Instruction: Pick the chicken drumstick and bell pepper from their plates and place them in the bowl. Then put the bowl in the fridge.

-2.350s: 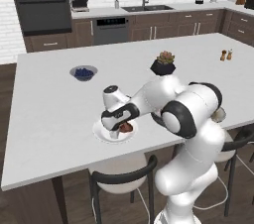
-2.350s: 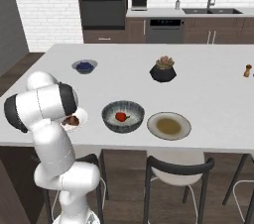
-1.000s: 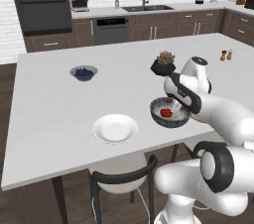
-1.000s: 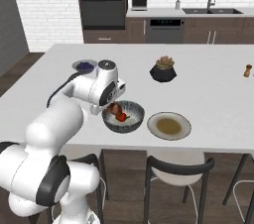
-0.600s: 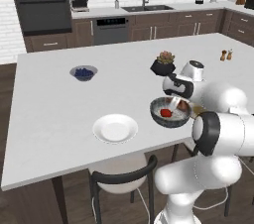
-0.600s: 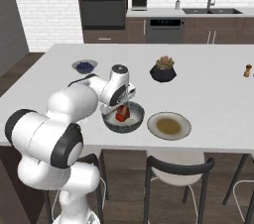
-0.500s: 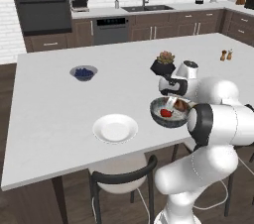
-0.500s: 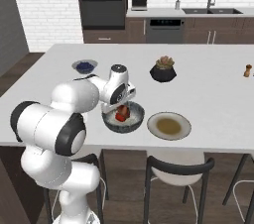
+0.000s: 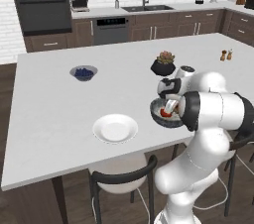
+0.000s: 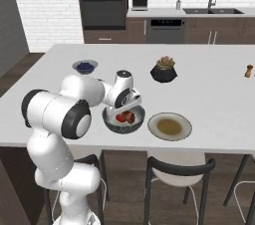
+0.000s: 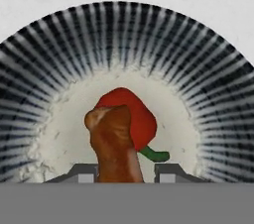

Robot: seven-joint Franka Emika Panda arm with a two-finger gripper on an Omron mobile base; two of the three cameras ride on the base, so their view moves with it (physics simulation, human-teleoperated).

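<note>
Gripper (image 11: 120, 171) is seen poised directly above the bowl (image 11: 59, 44), pointed down into it. The two dark fingertips (image 11: 82, 171) are set on either side of the chicken drumstick (image 11: 114, 143), and the jaws are clenched on it; contact at the pads is judged, not clearly seen, since the tips are cut off at the bottom of the hand view.

Drumstick's long axis runs from between the jaws outward toward the bowl's centre, its rounded far end lying over the bell pepper (image 11: 136, 114). Whether it touches the pepper cannot be told. The pepper is resting on the whitish bowl floor, green stem pointing to the right of the jaws.

In the right base view the gripper (image 10: 127, 107) is held over the bowl (image 10: 110, 123), which stands just beside the beige plate (image 10: 169, 126). In the left base view the white plate (image 9: 115, 129) lies well apart on the counter (image 9: 49, 109), bare.

Judgement: the release into the bowl is the move at hand; the drop is straight down, inside the rim. The fridge step is not yet begun.
</note>
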